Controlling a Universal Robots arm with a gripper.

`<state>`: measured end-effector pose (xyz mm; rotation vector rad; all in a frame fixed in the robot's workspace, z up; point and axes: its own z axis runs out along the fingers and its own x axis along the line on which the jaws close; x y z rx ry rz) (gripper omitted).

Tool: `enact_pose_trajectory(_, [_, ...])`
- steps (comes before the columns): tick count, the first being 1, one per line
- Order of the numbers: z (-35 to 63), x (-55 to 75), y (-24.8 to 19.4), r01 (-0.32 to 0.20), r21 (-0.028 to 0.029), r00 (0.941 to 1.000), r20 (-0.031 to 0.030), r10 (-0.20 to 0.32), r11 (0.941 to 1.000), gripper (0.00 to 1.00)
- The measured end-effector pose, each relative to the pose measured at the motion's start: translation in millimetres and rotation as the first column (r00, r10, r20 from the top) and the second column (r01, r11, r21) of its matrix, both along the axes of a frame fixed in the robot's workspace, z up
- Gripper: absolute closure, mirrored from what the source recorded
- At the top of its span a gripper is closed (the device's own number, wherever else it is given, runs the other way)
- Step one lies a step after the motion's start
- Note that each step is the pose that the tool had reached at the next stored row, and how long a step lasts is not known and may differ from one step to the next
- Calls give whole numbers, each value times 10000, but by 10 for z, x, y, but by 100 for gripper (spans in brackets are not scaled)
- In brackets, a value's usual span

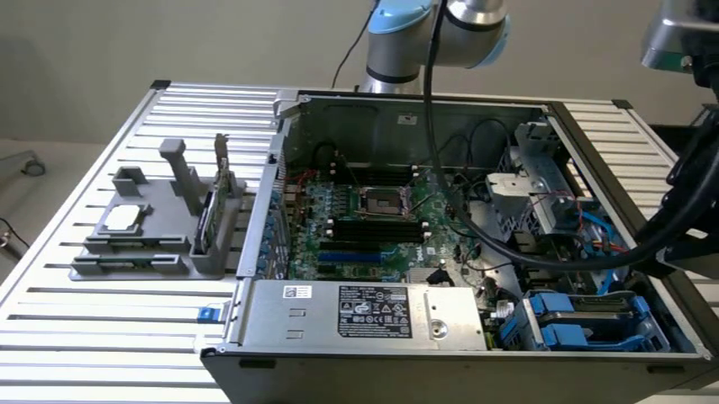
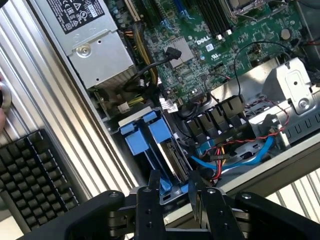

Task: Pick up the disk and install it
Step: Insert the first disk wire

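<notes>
- Slatted aluminium table (image 1: 101, 337) under everything, cut off by the frame on the near side of the exterior view.
- Open computer case (image 1: 450, 379) lying on it with the side panel off. The far inner corners are in shadow and hard to read.
- Robot arm (image 1: 439, 34) behind the case, cut off by the top edge. A thick black cable (image 1: 472, 227) hangs from it across the inside and hides a strip of the boards below.
- Green motherboard (image 1: 371, 227) on the case floor, with a bare processor socket (image 1: 379, 202) near its middle.
- Silver power supply (image 1: 359, 313) along the near wall, label up. In the wrist view it is cut off at one corner (image 2: 92, 45).
- Grey fixture (image 1: 146, 244) on the table at the exterior view's left of the case, holding a small square silver chip (image 1: 124, 219) and a thin dark card (image 1: 205, 223) on edge.
- Black keyboard (image 2: 35, 175) beyond the table edge, only partly in frame.
- Disk (image 1: 558, 313) (image 2: 136, 142) down in the corner bay, just beside the power supply at the exterior view's right. Only its blue carrier is plain; the silver body and label are mostly hidden by the bay and by wires.
- Gripper (image 2: 173, 176) directly over that bay, with both black fingers (image 2: 154, 195) apart and a blue edge of the carrier showing between them. Cannot tell whether the pads touch it.
- Blue data cable (image 2: 240, 157) and a red, yellow and black wire bundle (image 2: 218, 160) close beside the bay, crowding the space next to the carrier.
</notes>
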<state>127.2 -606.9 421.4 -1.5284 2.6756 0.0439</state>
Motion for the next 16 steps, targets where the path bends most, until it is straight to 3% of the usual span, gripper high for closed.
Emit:
enact_pose_trajectory(3, [-3, 0, 0, 549, -1, 9985, -2, -549, 9985, 63])
enact_pose_trajectory(7, [-8, 0, 0, 1266, -1, 9919, -4, -1266, 9919, 63])
enact_pose_trajectory(12, [-13, 0, 0, 2167, -1, 9762, -8, -2167, 9762, 63])
enact_pose_trajectory(16, [-18, 0, 0, 2869, -2, 9580, -11, -2869, 9580, 63])
